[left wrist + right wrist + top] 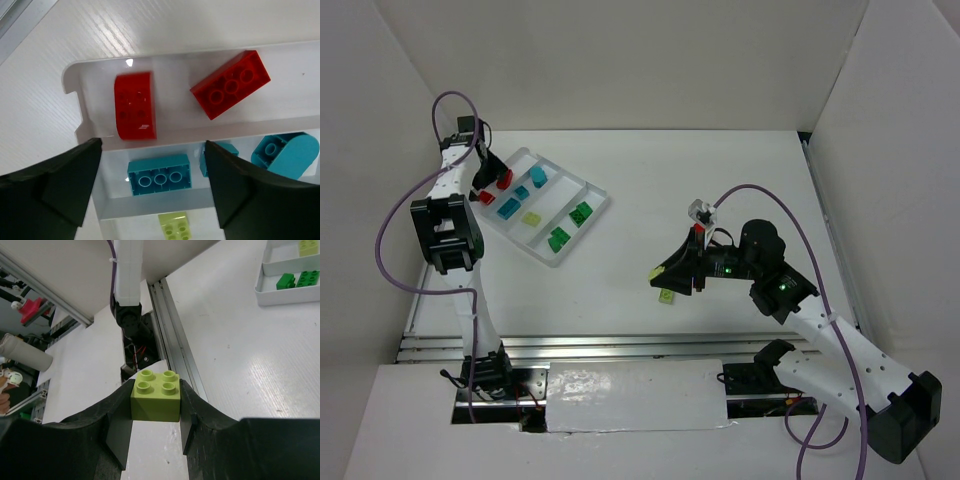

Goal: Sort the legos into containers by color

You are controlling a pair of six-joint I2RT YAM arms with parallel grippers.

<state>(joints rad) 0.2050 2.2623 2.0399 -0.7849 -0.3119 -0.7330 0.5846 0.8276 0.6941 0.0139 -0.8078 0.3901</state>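
The white tray (597,207) lies at the back left with four long compartments. It holds two red bricks (135,105) (230,84), teal bricks (159,174), a pale yellow-green brick (175,226) and green bricks (582,212). My left gripper (155,187) is open and empty, hovering over the tray's left end (488,185), its fingers either side of a teal brick. My right gripper (156,412) is shut on a yellow-green four-stud brick (155,401), held near the table's middle (667,296) and pointing left across the table.
The right wrist view shows the tray's corner (270,294) with green bricks (286,281) at the upper right. The metal rail (172,325) runs along the table's near edge. White walls enclose the table on three sides.
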